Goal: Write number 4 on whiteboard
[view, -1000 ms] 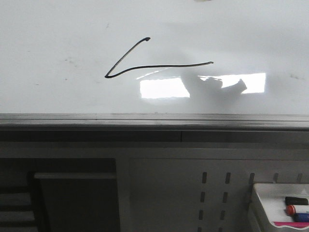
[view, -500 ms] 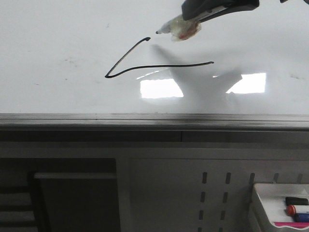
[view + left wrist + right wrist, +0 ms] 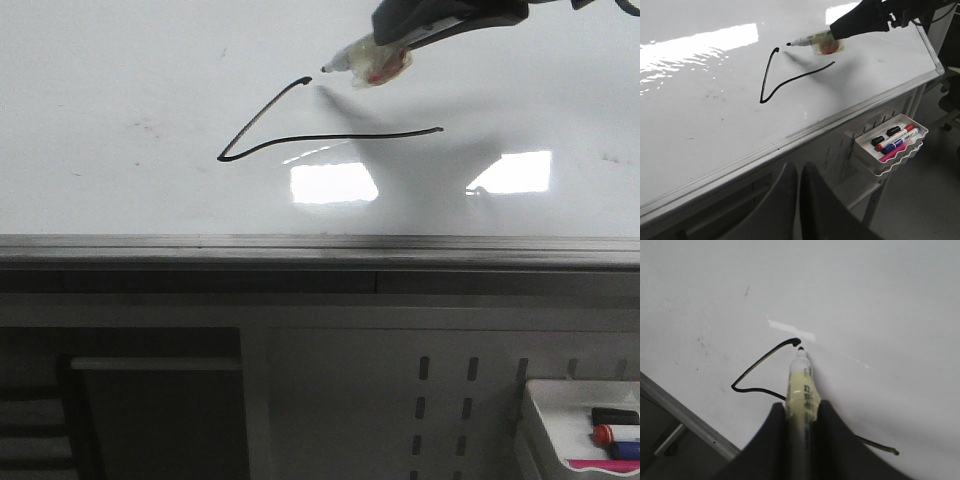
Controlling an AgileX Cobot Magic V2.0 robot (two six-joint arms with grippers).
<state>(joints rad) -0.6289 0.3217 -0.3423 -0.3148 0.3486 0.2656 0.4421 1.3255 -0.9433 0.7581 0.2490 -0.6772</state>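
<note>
The whiteboard [image 3: 120,60] carries part of the number 4 [image 3: 330,136]: a slanted stroke joined at its lower left end to a long horizontal bar. My right gripper [image 3: 415,30] is shut on a pale marker [image 3: 375,58]. The marker's black tip [image 3: 327,68] hangs just right of the slanted stroke's top end, with its shadow apart from it on the board. The right wrist view shows the marker [image 3: 801,385] clamped between the fingers, its tip beside that stroke end [image 3: 792,342]. My left gripper [image 3: 799,172] is shut and empty, off the board below its front rail.
A grey metal rail [image 3: 300,245] runs along the board's near edge. Below it is a grey perforated panel [image 3: 440,400] with a white tray [image 3: 865,155] hung on it, holding several spare markers [image 3: 895,140].
The right gripper came into the front view from the upper right with the marker and now holds almost still near the slanted stroke's top end. The drawn lines are unchanged.
</note>
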